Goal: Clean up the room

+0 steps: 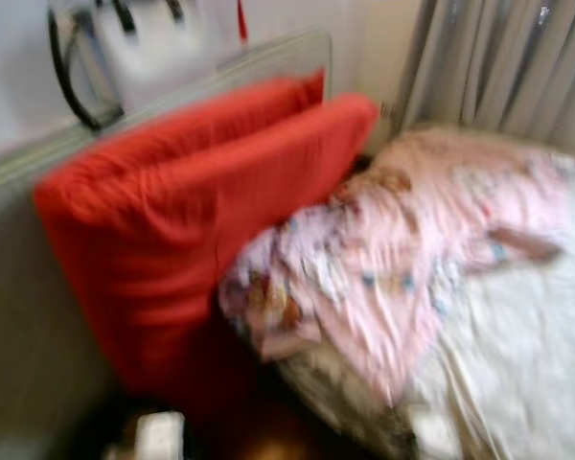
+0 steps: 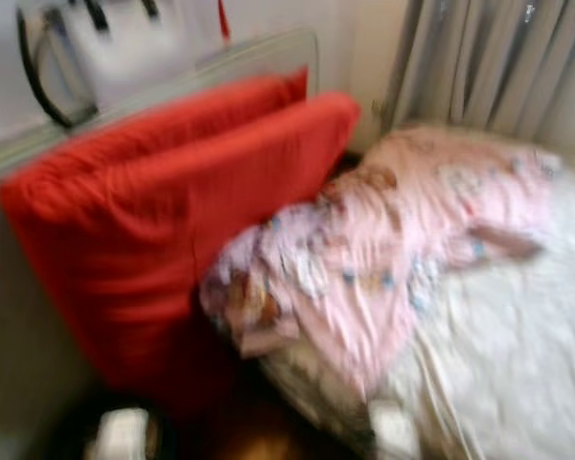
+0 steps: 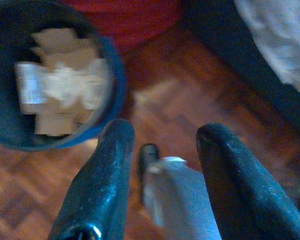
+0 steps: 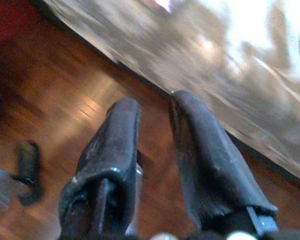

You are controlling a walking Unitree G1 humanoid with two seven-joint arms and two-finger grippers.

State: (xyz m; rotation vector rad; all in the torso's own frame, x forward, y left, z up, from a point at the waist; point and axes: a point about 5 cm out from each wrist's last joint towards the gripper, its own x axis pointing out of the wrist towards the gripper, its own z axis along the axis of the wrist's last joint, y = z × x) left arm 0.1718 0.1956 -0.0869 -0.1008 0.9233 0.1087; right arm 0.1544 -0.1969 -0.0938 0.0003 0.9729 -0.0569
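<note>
Our head views are blurry, but we see a folded red mattress [image 1: 201, 220] leaning against a headboard [image 1: 172, 91] and a pink blanket [image 1: 412, 259] bunched on the bed [image 1: 527, 364]. Our left gripper [image 3: 162, 137] hangs over the wood floor [image 3: 190, 95] with its fingers spread, just beside a blue bin [image 3: 112, 85] full of paper scraps [image 3: 60, 85]. Our right gripper [image 4: 155, 107] hangs over the floor by the bed's edge, fingers a little apart and holding nothing.
</note>
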